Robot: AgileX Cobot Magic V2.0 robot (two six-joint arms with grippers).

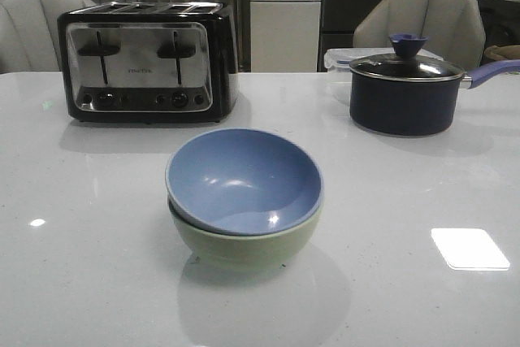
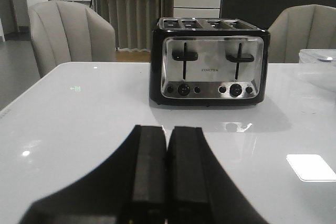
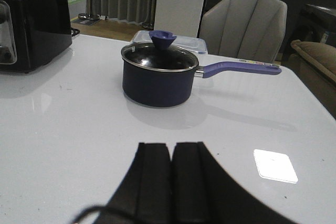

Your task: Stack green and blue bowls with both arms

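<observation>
Wrist views: both grippers clenched, holding nothing.
Left gripper (image 2: pixel 167 174) and right gripper (image 3: pixel 172 182) hover above the bench, touching nothing.

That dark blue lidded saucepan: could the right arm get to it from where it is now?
Probably yes. In the right wrist view the dark blue lidded saucepan stands straight ahead of the right tool, which is shut, with only bare white table between them.

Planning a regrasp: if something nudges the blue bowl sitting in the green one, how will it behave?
The blue bowl sits tilted in the green bowl, so it would probably rock or slide rather than stay put. It looks rigid. Its smooth curved wall probably gives little grip.
</observation>
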